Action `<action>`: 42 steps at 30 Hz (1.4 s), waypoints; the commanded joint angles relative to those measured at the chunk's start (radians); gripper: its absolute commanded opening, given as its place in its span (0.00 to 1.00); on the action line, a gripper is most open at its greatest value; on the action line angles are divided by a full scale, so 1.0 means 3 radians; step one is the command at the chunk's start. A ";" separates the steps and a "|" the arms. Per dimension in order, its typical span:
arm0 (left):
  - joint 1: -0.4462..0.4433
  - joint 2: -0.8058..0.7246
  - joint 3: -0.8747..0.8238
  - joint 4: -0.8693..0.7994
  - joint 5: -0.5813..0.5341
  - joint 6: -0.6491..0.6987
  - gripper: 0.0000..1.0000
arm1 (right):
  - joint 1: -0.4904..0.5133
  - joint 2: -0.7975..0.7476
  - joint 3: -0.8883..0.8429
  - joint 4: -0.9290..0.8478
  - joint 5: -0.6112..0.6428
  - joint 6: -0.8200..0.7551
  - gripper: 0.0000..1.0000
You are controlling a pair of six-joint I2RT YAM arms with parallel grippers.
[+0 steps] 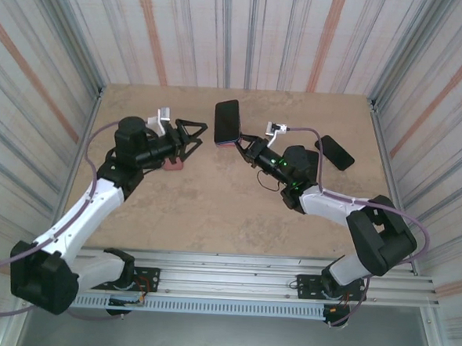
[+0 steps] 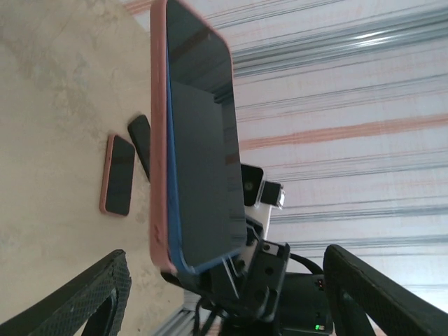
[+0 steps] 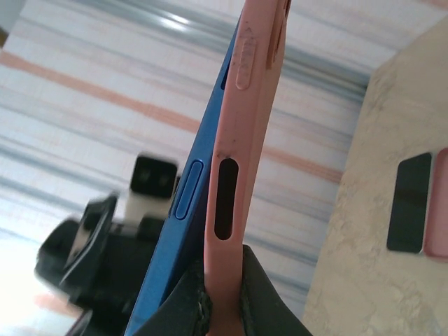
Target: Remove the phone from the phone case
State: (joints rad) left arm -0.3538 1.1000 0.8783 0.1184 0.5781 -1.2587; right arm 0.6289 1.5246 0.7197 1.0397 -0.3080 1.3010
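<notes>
The phone (image 1: 228,122), blue with a dark screen, stands on edge in the air above mid-table, inside its pink phone case (image 1: 226,144). My right gripper (image 1: 244,148) is shut on the case's lower end. In the right wrist view the fingers (image 3: 262,301) pinch the pink case (image 3: 231,140), and the blue phone (image 3: 178,231) leans out of it on the left side. My left gripper (image 1: 193,133) hangs open just left of the phone, touching nothing. Its view faces the screen (image 2: 199,140) and the pink rim (image 2: 158,140), with the fingers (image 2: 91,301) wide apart below.
A black phone (image 1: 338,152) and a pink-cased one (image 2: 117,175) lie flat at the table's right side, near the striped wall. A small reddish object (image 1: 174,164) lies on the table under the left arm's wrist. The metal rail (image 1: 233,267) runs along the near edge.
</notes>
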 commanded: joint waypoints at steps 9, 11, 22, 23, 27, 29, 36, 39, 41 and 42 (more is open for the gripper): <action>-0.0606 -0.0066 -0.0259 0.0259 -0.0905 -0.0772 0.63 | 0.0143 0.0204 0.0269 0.0425 0.0418 -0.0231 0.03; -0.0646 -0.0014 -0.0227 0.0291 -0.0920 -0.0777 0.62 | 0.0156 0.0223 0.0293 0.0426 0.0416 -0.0245 0.03; -0.0666 0.0219 -0.0039 0.0623 -0.0906 -0.0741 0.52 | 0.0200 0.0221 0.0295 0.0359 0.0338 -0.0364 0.03; -0.0665 0.0224 -0.0047 0.0637 -0.0906 -0.0744 0.50 | 0.0198 0.0221 0.0296 0.0364 0.0339 -0.0364 0.03; -0.0666 0.0257 -0.0069 0.0721 -0.0944 -0.0764 0.47 | 0.0211 0.0210 0.0296 0.0375 0.0322 -0.0376 0.03; -0.0666 0.0297 -0.0055 0.0777 -0.0959 -0.0786 0.45 | 0.0210 0.0205 0.0296 0.0364 0.0307 -0.0393 0.03; -0.0666 0.0392 0.0003 0.0833 -0.0950 -0.0800 0.45 | 0.0211 0.0207 0.0304 0.0399 0.0293 -0.0400 0.03; -0.0661 0.0403 -0.0047 0.0840 -0.1027 -0.0840 0.48 | 0.0215 0.0220 0.0322 0.0467 0.0271 -0.0404 0.03; -0.0658 0.0414 -0.0040 0.0840 -0.1085 -0.0846 0.48 | 0.0223 0.0238 0.0288 0.0567 0.0295 -0.0403 0.03; -0.0661 0.0420 -0.0028 0.0820 -0.1129 -0.0846 0.48 | 0.0225 0.0249 0.0276 0.0620 0.0301 -0.0402 0.03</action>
State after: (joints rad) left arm -0.5503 1.2167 0.8444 0.3435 0.3008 -1.5066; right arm 0.6815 1.6001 0.7727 1.0874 -0.2016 1.2182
